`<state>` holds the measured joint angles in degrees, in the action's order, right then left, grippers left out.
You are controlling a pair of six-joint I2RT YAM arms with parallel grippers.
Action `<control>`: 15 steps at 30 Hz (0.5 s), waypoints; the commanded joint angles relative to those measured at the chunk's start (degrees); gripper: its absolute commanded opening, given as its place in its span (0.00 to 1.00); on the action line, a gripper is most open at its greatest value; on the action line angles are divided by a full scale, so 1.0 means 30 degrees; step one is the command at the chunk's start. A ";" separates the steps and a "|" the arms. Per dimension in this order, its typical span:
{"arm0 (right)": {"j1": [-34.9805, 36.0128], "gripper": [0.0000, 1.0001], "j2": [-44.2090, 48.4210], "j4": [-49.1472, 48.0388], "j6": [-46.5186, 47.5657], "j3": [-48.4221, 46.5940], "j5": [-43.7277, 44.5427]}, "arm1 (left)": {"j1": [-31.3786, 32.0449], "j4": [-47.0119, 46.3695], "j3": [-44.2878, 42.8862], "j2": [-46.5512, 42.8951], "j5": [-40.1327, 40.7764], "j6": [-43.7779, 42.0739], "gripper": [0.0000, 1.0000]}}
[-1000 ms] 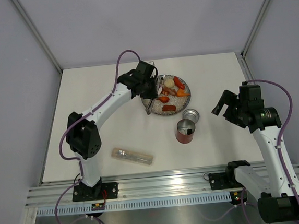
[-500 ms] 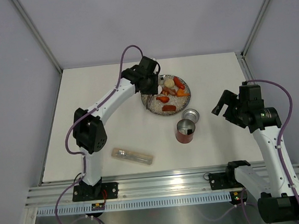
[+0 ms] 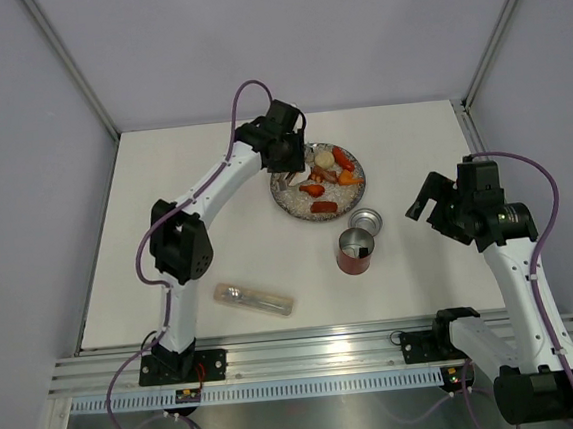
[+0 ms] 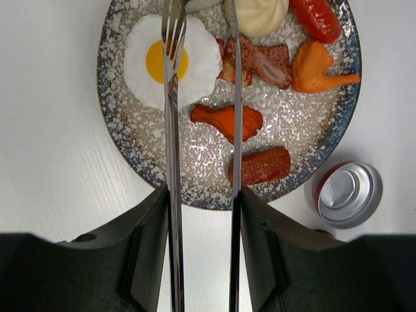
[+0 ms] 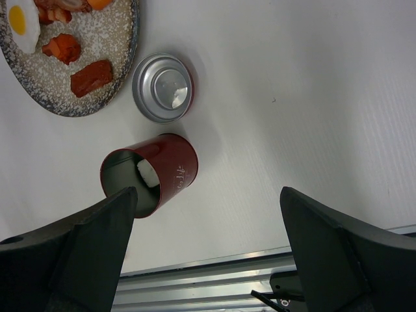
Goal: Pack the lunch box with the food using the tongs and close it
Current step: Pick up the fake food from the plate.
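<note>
Tongs [image 4: 171, 162] gripped in the left gripper [image 4: 201, 201] hang with their 2 arms apart over the food [image 4: 224, 120] on the speckled plate [image 4: 127, 172], seemingly lining up a pick, while the right gripper [image 5: 208, 195], spread wide and empty, hovers to the right of the open lunch box [image 5: 162, 170] near the plate.

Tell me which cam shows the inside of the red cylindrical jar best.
Right wrist. The red cylindrical jar sits large near centre, its open mouth in view, a white piece visible inside. Top external shows it small, from above, interior unclear. Left wrist shows the round red-rimmed lid, hardly any jar.
</note>
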<state>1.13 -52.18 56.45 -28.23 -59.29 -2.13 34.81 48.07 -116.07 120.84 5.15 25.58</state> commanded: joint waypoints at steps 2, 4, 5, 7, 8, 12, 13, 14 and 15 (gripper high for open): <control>0.0035 0.99 -0.0096 -0.0094 0.0357 -0.0833 0.0242 | -0.0177 -0.0439 -0.1503 0.0325 -0.0104 0.0319 0.54; 0.0064 0.99 -0.0154 -0.0094 0.0415 -0.0862 0.0242 | -0.0176 -0.0439 -0.1767 0.0531 -0.0104 0.0378 0.54; 0.0035 1.00 -0.0183 -0.0094 0.0415 -0.0892 0.0242 | -0.0177 -0.0410 -0.1943 0.0764 -0.0104 0.0349 0.55; 0.0064 1.00 -0.0213 -0.0124 0.0386 -0.0892 0.0242 | -0.0177 -0.0351 -0.2528 0.1087 -0.0046 0.0408 0.56; 0.0035 0.99 -0.0213 -0.0124 0.0444 -0.0892 0.0242 | -0.0177 -0.0264 -0.2733 0.1408 -0.0075 0.0437 0.56; 0.0035 1.00 -0.0126 -0.0066 0.0445 -0.0834 0.0300 | -0.0206 -0.0321 -0.3233 0.1761 0.0070 0.0583 0.56; 0.0064 1.00 -0.0125 -0.0094 0.0416 -0.0804 0.0300 | -0.0177 -0.0380 -0.3233 0.1762 0.0129 0.0583 0.56; 0.0035 1.00 -0.0096 -0.0094 0.0444 -0.0775 0.0300 | -0.0206 -0.0438 -0.3262 0.1820 0.0246 0.0583 0.56; 0.0064 0.99 -0.0096 -0.0094 0.0416 -0.0717 0.0300 | -0.0206 -0.0439 -0.3263 0.1879 0.0305 0.0583 0.56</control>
<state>1.13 -52.75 56.45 -28.03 -59.57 -2.13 34.54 48.40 -122.67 126.23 5.08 26.87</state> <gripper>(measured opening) 0.993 0.559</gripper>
